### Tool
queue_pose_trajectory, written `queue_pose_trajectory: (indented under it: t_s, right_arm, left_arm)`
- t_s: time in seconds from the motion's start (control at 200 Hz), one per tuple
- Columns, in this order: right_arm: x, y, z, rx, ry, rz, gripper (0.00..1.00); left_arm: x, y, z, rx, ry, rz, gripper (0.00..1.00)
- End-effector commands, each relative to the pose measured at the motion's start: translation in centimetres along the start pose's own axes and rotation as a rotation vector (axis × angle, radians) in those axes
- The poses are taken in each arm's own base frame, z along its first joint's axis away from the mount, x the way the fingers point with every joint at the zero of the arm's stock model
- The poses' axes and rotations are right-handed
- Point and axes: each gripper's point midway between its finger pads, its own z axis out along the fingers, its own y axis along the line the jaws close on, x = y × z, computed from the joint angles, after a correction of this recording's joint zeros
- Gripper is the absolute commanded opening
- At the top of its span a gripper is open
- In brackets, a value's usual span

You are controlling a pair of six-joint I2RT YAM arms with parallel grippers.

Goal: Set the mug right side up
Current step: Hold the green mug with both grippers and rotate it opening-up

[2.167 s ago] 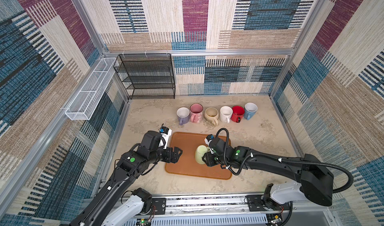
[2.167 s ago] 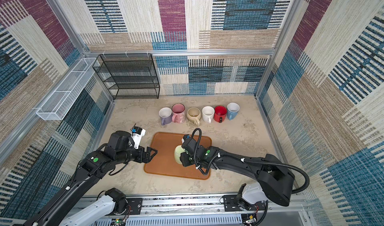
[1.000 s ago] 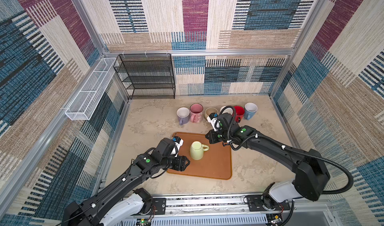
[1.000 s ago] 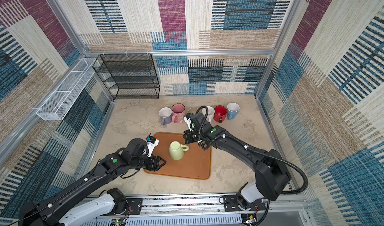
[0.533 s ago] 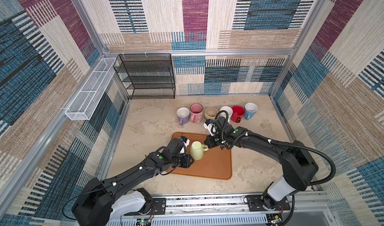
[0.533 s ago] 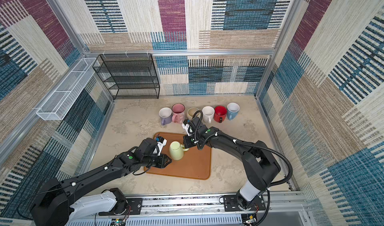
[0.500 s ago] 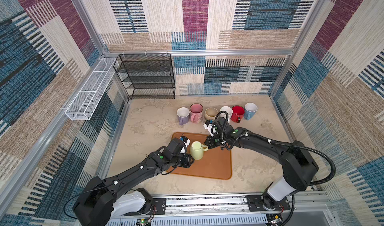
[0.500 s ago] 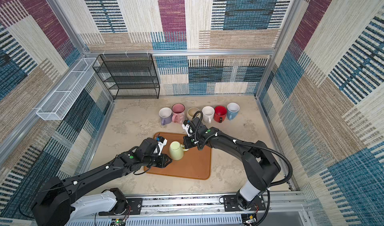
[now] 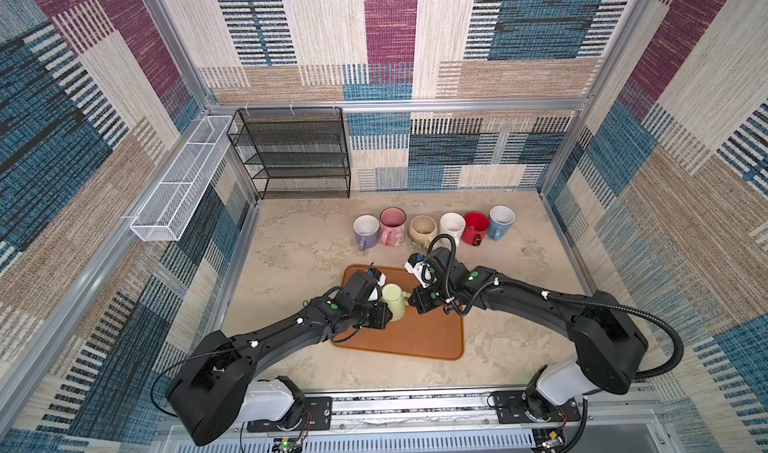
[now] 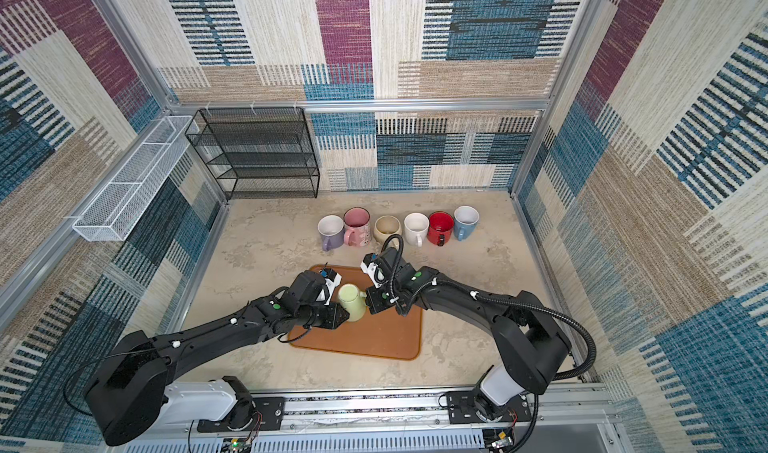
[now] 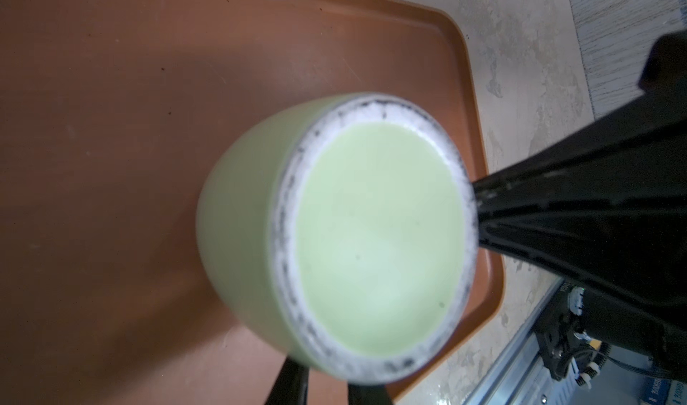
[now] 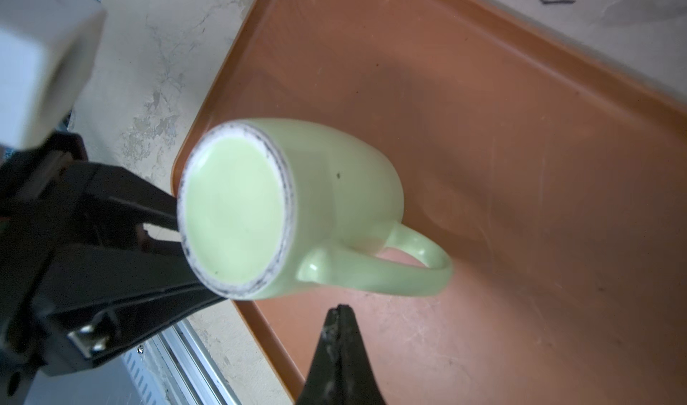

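A light green mug (image 9: 392, 301) (image 10: 351, 301) stands upside down on the brown tray (image 9: 415, 338) (image 10: 382, 338), its white-ringed base (image 11: 371, 236) (image 12: 238, 206) facing up. Its handle (image 12: 420, 269) points toward my right gripper (image 9: 415, 301) (image 10: 371, 301) (image 12: 340, 310), which is shut and empty, its tip just short of the handle. My left gripper (image 9: 384, 316) (image 10: 338, 316) (image 11: 327, 388) presses in at the mug's opposite side. A narrow gap shows between its fingers (image 12: 163, 213), but the mug hides the tips, so I cannot tell whether they hold it.
Several upright mugs (image 9: 422, 228) (image 10: 386, 226) line the back of the table, behind the tray. A black wire shelf (image 9: 295, 155) stands at the back left. A white wire basket (image 9: 178, 180) hangs on the left wall. Patterned walls close in three sides.
My left gripper has slid in from the left up to the mug and narrowed its jaws. My right gripper has moved slightly back beside the mug. The mug has shifted a little to the left and back.
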Motion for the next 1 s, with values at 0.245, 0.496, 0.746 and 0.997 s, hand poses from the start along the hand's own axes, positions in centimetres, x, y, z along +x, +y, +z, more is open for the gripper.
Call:
queue_pose_trajectory:
  t_s: [0.245, 0.496, 0.746, 0.997]
  right_arm:
    - [-0.2, 1.7, -0.3, -0.025, -0.030, -0.017, 0.00]
    - [-1.3, 0.5, -2.1, 0.091, -0.058, -0.062, 0.06]
    - [-4.9, -1.6, -3.2, 0.169, -0.118, -0.050, 0.03]
    - [-6.4, -2.4, -0.4, 0.152, -0.065, -0.043, 0.00]
  left_arm:
    - [-1.1, 0.6, -0.3, -0.041, -0.041, 0.022, 0.22]
    - [-1.4, 0.3, -2.0, -0.039, -0.081, 0.036, 0.22]
    - [-0.4, 0.0, -1.7, 0.005, -0.062, 0.018, 0.22]
    - [0.0, -0.3, -0.9, 0.041, -0.061, -0.010, 0.22]
